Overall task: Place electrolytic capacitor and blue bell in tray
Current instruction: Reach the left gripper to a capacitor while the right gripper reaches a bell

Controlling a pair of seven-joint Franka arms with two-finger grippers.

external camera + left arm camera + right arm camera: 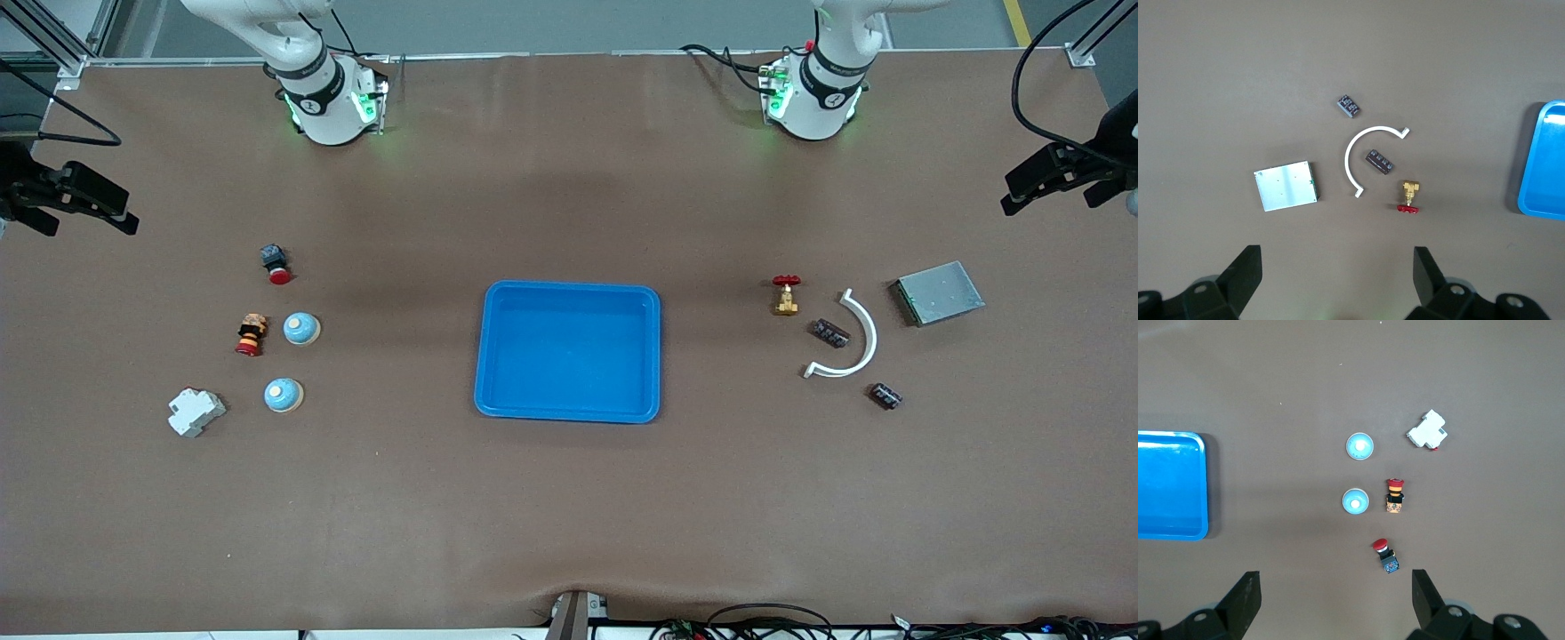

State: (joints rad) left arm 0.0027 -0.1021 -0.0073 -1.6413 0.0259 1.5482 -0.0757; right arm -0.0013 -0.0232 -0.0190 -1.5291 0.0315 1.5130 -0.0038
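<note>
The bright blue tray (569,288) lies empty mid-table; its edge shows in the left wrist view (1543,160) and the right wrist view (1202,487). Two blue bells (301,329) (284,395) stand toward the right arm's end, also in the right wrist view (1355,501) (1359,446). Two dark electrolytic capacitors (831,333) (885,396) lie toward the left arm's end, also in the left wrist view (1379,161) (1349,105). My left gripper (1337,259) is open and empty high over the table. My right gripper (1335,581) is open and empty, also high up. Both arms wait.
By the capacitors lie a white curved strip (855,342), a brass valve with a red handle (786,295) and a grey metal plate (939,292). By the bells stand two red push-buttons (276,264) (251,335) and a white breaker (196,412).
</note>
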